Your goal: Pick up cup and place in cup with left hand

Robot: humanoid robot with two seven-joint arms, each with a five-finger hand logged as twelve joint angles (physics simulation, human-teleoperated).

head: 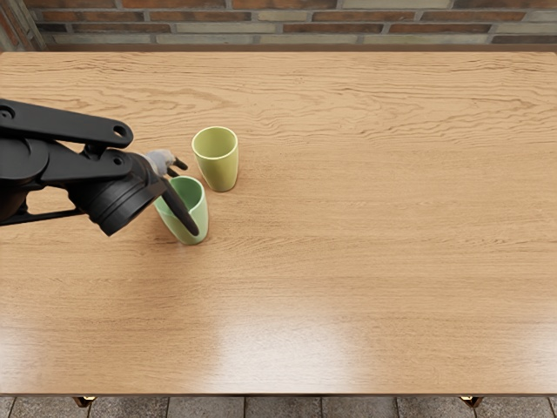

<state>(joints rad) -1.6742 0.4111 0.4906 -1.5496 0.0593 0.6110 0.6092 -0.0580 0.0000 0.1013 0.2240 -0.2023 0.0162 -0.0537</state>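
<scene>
My left hand [187, 198] reaches in from the left edge and is at the green cup [197, 212], covering part of its left side. How firmly it touches the cup, if at all, cannot be made out. The green cup looks upright, its open mouth facing up. Just behind it and slightly to the right stands the yellow-green cup [218, 167], upright and apart from my hand.
Both cups are on the left part of the wooden table [365, 226]. A brick wall [348, 22] runs along the far side, and paving shows below the front edge. My right arm is out of view.
</scene>
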